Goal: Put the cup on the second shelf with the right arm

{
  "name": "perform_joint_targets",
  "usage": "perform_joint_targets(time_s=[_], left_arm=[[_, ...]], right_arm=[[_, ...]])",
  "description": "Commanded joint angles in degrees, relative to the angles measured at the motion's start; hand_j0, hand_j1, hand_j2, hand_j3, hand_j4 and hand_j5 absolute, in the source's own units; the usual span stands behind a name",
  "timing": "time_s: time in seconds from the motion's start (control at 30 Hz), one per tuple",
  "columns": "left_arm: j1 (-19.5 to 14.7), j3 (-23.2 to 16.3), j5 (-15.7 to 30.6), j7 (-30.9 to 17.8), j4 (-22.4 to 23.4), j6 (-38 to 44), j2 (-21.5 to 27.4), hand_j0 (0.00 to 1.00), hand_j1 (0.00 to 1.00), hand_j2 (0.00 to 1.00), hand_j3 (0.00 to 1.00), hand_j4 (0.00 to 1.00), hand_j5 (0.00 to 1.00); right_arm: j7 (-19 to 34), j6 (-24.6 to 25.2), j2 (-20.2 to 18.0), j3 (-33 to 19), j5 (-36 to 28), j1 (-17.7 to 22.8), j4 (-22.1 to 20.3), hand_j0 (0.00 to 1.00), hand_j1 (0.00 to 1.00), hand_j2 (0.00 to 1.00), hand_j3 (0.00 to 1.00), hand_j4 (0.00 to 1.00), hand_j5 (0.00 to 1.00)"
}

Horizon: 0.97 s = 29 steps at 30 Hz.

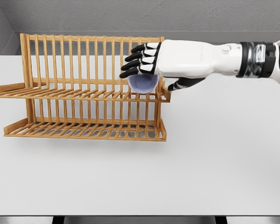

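rack (83, 93): slatted wood, satin | cup (143, 84): glossy translucent | table (214, 163): matt white

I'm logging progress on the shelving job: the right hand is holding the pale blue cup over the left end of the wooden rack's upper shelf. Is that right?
Not quite. The head view shows the right hand holding the pale blue cup over the right end of the wooden rack's upper shelf, not the left. The rest stands.

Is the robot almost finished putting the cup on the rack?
Nearly, it seems. Done: the right hand has carried the bluish cup to the wooden rack and holds it at the right end of the upper shelf. In hand: the fingers are wrapped over the cup's top. Left: setting it down, letting go and pulling away. I cannot tell if the cup already touches the slats. The left arm is out of view.
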Motion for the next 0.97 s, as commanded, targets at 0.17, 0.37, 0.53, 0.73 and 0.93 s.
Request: perform_joint_targets(time_s=[0.17,0.37,0.53,0.73,0.93], left_arm=[[0.1,0.0,0.0,0.0,0.0,0.0,0.0,1.0,1.0,1.0,1.0,1.0,1.0],[0.0,0.0,0.0,0.0,0.0,0.0,0.0,1.0,1.0,1.0,1.0,1.0,1.0],[0.0,0.0,0.0,0.0,0.0,0.0,0.0,1.0,1.0,1.0,1.0,1.0,1.0],[0.0,0.0,0.0,0.0,-0.1,0.0,0.0,1.0,1.0,1.0,1.0,1.0,1.0],[0.0,0.0,0.0,0.0,0.0,0.0,0.0,1.0,1.0,1.0,1.0,1.0,1.0]], right_arm=[[0.0,-2.0,-8.1,-12.4,-0.7,5.1,0.1,1.0,1.0,1.0,1.0,1.0,1.0],[0.0,-2.0,-10.3,-17.5,-0.3,13.1,0.6,1.0,1.0,1.0,1.0,1.0,1.0],[0.0,-2.0,-8.8,-21.9,-0.3,19.5,0.5,1.0,1.0,1.0,1.0,1.0,1.0],[0.0,-2.0,-6.1,-21.9,-0.2,20.9,0.6,1.0,1.0,1.0,1.0,1.0,1.0],[0.0,-2.0,-4.8,-21.9,-0.3,21.2,0.1,1.0,1.0,1.0,1.0,1.0,1.0]])
